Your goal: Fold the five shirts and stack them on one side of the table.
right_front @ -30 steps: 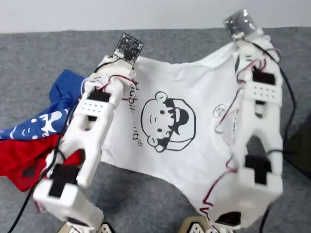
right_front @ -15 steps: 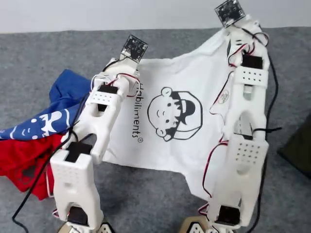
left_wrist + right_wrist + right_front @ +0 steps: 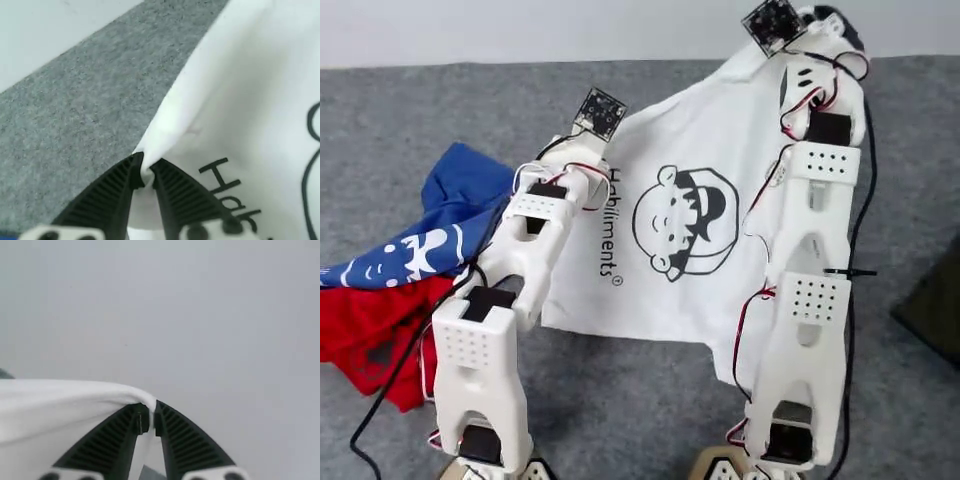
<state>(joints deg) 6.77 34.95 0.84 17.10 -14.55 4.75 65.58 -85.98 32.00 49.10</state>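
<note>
A white fabric shirt with a cartoon face print (image 3: 665,150) spreads across the centre of the high view on the grey felt table (image 3: 420,110). The left gripper (image 3: 145,170) is clamped on its upper-left edge. The right gripper (image 3: 148,415) pinches its upper-right corner.

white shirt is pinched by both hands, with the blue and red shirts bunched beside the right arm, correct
No: the high view shows the blue shirt and red shirt bunched beside the left arm, not the right. The white shirt is indeed pinched by the left hand and the right hand.
</note>
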